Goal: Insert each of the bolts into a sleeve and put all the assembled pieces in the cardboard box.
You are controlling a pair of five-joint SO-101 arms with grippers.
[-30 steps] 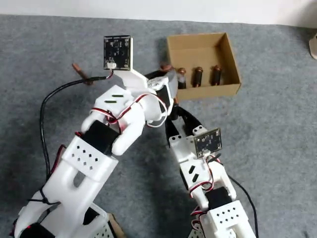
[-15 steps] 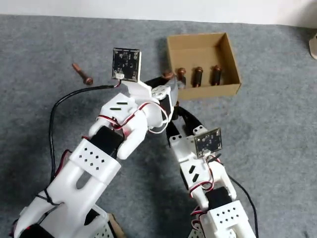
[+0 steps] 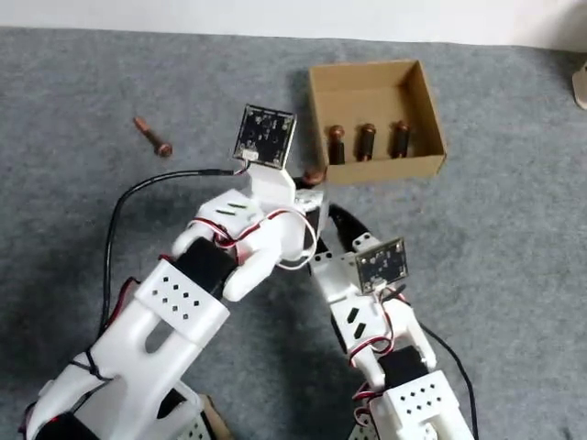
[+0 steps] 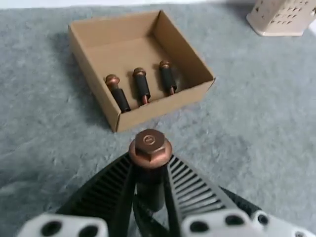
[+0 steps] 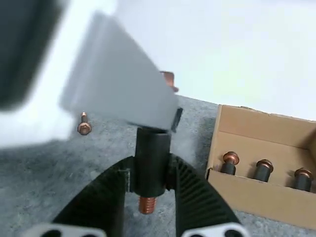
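My left gripper is shut on a copper bolt, head up, just in front of the cardboard box. My right gripper is shut on a black sleeve. The bolt's threaded tip sticks out of the sleeve's lower end. In the high view both grippers meet at the bolt head, with the left arm over the right gripper. Three assembled pieces lie side by side in the box. A loose bolt lies on the grey mat at the far left.
A beige slotted object stands beyond the box to the right, at the mat's edge. The left arm's black cable loops over the mat. Open mat lies left of and to the right of the arms.
The left arm has lowered, bringing its bolt down to the right gripper's sleeve. The right arm has barely shifted.
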